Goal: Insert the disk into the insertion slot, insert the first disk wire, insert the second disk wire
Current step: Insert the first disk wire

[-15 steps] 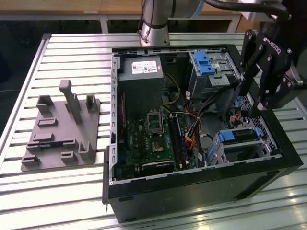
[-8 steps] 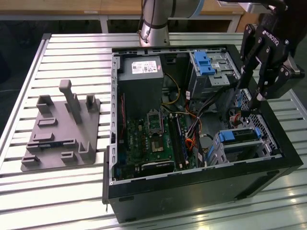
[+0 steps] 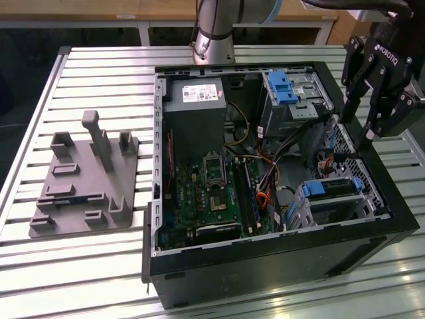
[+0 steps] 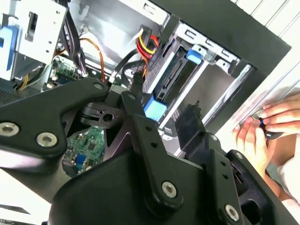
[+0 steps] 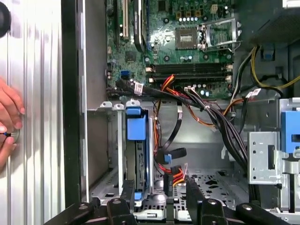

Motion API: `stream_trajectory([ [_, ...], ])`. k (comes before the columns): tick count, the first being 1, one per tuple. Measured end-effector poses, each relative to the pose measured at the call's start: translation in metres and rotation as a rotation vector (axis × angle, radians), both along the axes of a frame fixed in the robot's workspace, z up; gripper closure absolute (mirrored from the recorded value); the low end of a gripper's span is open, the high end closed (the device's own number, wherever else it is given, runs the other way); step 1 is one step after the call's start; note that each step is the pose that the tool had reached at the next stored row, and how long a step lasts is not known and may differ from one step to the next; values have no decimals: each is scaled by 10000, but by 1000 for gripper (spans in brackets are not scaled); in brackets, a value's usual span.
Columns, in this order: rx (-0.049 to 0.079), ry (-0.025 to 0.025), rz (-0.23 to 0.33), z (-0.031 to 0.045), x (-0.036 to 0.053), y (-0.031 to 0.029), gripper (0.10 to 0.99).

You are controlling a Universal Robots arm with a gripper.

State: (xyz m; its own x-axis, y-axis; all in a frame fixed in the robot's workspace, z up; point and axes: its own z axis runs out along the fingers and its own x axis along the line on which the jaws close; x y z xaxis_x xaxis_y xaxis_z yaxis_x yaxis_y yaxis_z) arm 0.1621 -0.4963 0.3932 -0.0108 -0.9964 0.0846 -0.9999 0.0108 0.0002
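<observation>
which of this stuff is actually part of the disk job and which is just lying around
Job: silver disk in its bright blue plastic frame, sitting in the silver-grey sheet-metal insertion slot; black wire with a blue plug; black gripper, jaws open.
Lying about: grey plastic fixture plate; larger grey metal bay with blue latch; person's hand.

disk (image 5: 137, 136): mostly hidden inside insertion slot (image 5: 119, 150) | hand (image 5: 8, 119): cut off at edge

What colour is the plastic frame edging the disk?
Bright blue; disk frame shows best in the first wrist view.
</observation>
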Motion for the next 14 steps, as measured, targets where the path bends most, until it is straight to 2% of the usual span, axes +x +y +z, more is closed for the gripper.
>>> stream_trajectory([
  [5, -1, 0, -47, -56, 52, 20, 545],
  [6, 0, 0, -73, -68, 62, 21, 612],
  [8, 0, 0, -146, -92, 83, 23, 612],
  [9, 0, 0, -216, -104, 89, 23, 678],
  [14, -6, 0, -1000, -162, 90, 30, 678],
])
